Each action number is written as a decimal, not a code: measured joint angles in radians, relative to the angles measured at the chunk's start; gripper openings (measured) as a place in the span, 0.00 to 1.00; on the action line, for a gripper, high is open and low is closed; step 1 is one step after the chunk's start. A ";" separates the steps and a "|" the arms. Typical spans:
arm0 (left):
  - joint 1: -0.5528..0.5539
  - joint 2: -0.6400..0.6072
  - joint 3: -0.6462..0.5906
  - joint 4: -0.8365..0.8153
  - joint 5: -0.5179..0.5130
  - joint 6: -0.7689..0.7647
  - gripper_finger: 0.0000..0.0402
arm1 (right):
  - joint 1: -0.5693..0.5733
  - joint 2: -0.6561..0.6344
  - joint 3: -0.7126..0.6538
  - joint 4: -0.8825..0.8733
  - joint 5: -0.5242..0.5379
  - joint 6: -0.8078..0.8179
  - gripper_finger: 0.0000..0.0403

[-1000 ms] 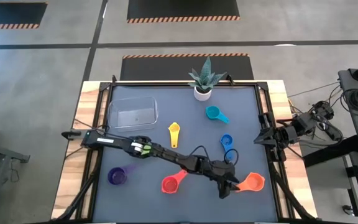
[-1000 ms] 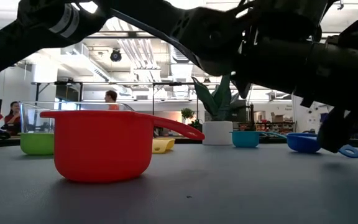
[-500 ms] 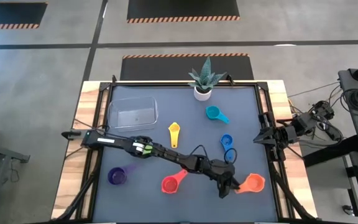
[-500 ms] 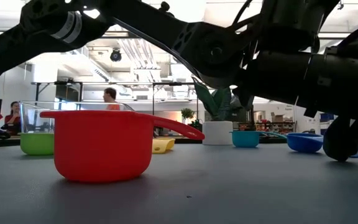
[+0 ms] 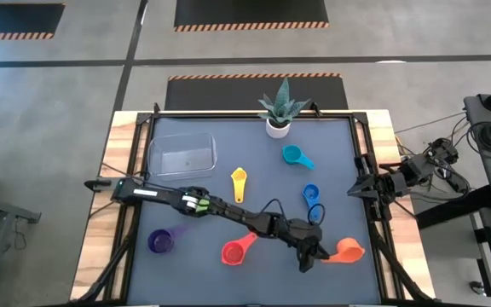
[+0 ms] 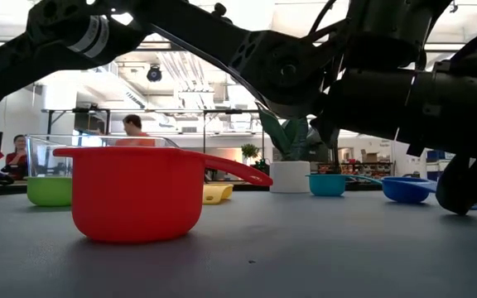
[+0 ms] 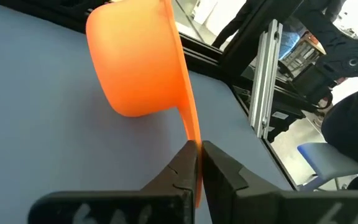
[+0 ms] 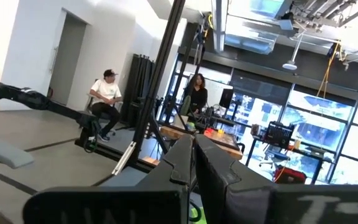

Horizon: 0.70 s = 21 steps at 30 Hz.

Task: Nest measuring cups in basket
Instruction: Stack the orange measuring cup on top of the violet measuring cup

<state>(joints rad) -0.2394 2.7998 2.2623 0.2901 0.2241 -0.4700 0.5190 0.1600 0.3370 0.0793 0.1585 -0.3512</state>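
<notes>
The orange measuring cup (image 5: 348,250) is near the table's near right corner, tipped so its rim (image 7: 178,56) shows edge-on. My left gripper (image 5: 318,253) is shut on its handle. The red (image 5: 235,250), purple (image 5: 160,240), yellow (image 5: 239,183), blue (image 5: 311,194) and teal (image 5: 294,155) cups stand apart on the grey mat. A green cup (image 6: 48,190) shows in the low view. The clear basket (image 5: 181,155) sits at the far left. My right gripper (image 8: 193,155) is shut and parked above the table's right edge. My left gripper pinches the orange cup's flat handle (image 7: 191,134) between its two fingers, near the handle's free end. The fingers (image 7: 219,165) come low from the table's left and lie along the handle. The cup is tipped; whether its bowl still touches the mat I cannot tell.
A white pot with a spiky plant (image 5: 278,126) stands at the far edge. My left arm (image 5: 228,211) stretches low across the mat, between the yellow and red cups. The right frame rail (image 7: 266,81) runs just beyond the orange cup. People show in the room behind.
My left gripper has shut on the orange cup's handle. The cup, which stood upright with its opening up, has tipped over in the hold and stays at the same spot near the right corner.
</notes>
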 joint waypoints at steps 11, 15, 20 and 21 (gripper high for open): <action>-0.008 -0.030 0.000 0.005 -0.026 0.084 0.00 | 0.000 -0.006 0.016 0.043 -0.058 0.072 0.02; -0.015 -0.067 0.000 -0.020 -0.071 0.149 0.00 | 0.000 -0.015 0.030 0.047 -0.113 0.117 0.02; -0.034 -0.109 0.000 -0.086 -0.162 0.209 0.00 | 0.000 -0.025 0.036 0.033 -0.146 0.157 0.02; -0.038 -0.120 0.000 -0.108 -0.182 0.214 0.00 | 0.000 -0.029 0.040 0.034 -0.169 0.172 0.02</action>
<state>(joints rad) -0.2774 2.6796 2.2620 0.1818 0.0422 -0.2558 0.5194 0.1311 0.3772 0.1137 -0.0103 -0.1797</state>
